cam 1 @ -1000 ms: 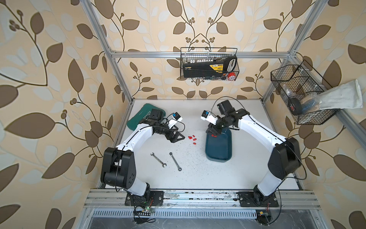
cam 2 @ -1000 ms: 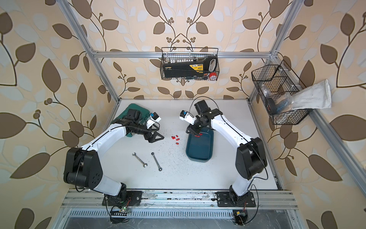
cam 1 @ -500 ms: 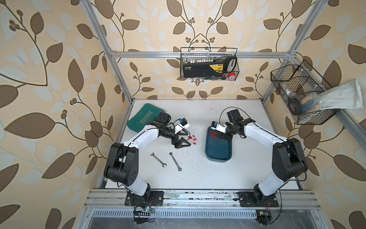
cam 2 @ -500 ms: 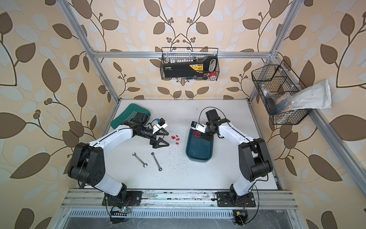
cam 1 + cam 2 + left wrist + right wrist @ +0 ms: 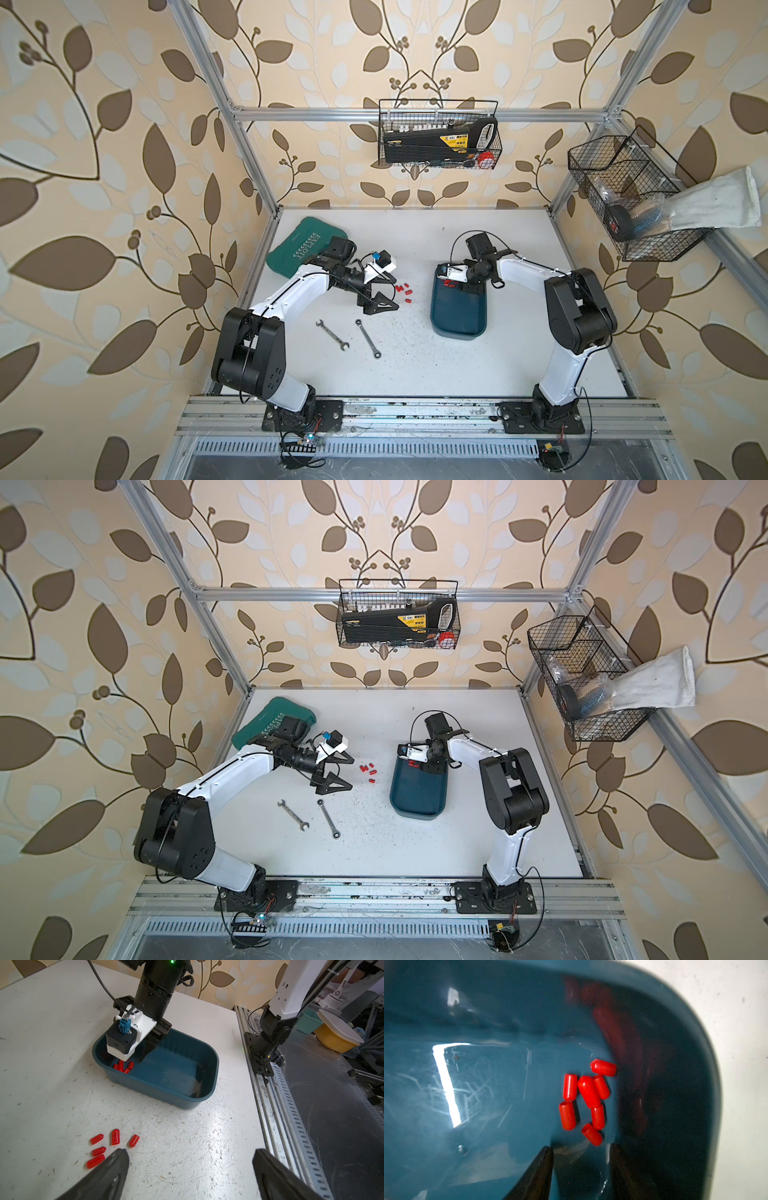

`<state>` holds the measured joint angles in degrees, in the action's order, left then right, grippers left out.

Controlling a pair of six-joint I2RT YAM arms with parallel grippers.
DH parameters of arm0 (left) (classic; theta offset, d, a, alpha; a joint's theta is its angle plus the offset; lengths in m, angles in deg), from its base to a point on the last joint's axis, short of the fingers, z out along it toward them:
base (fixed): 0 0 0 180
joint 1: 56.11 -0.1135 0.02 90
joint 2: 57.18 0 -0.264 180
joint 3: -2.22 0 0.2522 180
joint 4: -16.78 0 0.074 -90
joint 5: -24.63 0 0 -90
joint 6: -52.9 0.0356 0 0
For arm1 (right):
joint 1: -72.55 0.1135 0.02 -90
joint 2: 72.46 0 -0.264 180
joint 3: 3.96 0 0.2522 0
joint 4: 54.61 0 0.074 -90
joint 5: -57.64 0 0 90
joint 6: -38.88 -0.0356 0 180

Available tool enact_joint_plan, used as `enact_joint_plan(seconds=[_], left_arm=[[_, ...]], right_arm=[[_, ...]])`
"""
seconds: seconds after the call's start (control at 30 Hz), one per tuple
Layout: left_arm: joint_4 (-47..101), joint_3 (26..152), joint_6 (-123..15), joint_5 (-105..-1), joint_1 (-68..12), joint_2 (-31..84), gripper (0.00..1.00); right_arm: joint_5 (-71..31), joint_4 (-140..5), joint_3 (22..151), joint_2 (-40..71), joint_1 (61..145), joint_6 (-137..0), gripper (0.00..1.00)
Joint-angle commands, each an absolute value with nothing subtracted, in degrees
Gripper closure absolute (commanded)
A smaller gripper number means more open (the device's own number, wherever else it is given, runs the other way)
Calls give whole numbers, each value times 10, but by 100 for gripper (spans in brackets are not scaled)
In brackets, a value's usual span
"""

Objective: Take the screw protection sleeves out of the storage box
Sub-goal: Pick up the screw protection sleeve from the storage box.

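1. The left gripper (image 5: pixel 190 1154) hung wide open over the table (image 5: pixel 62 1022), holding nothing, with five loose sleeves (image 5: pixel 115 1136) by one finger.
2. The right gripper (image 5: pixel 580 1147) was down in the storage box (image 5: pixel 488 1012), half open and empty, seven screw protection sleeves (image 5: pixel 588 1093) just ahead.

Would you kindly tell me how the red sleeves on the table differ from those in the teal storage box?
The table sleeves number five; the box sleeves number seven. The table sleeves lie spread on the white table, while the box sleeves bunch in a corner of the storage box, some touching. Both are red caps lying on their sides.
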<state>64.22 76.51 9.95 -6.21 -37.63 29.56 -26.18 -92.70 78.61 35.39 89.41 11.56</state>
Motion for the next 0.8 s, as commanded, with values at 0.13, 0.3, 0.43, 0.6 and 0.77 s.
enact_joint_plan(seconds=[0.13,0.3,0.43,0.6,0.77], left_arm=[[670,789,123,-34,-374,296,2],[675,789,125,-42,-374,291,2],[676,787,125,-45,-374,286,2],[676,785,129,-52,-374,279,2],[681,789,133,-65,-375,279,2]], right_arm=[[-266,-933,817,392,897,137,54],[-269,-957,829,410,897,146,60],[-276,-975,824,407,897,152,72],[-269,-982,810,396,897,151,85],[-264,-993,809,392,895,145,96]])
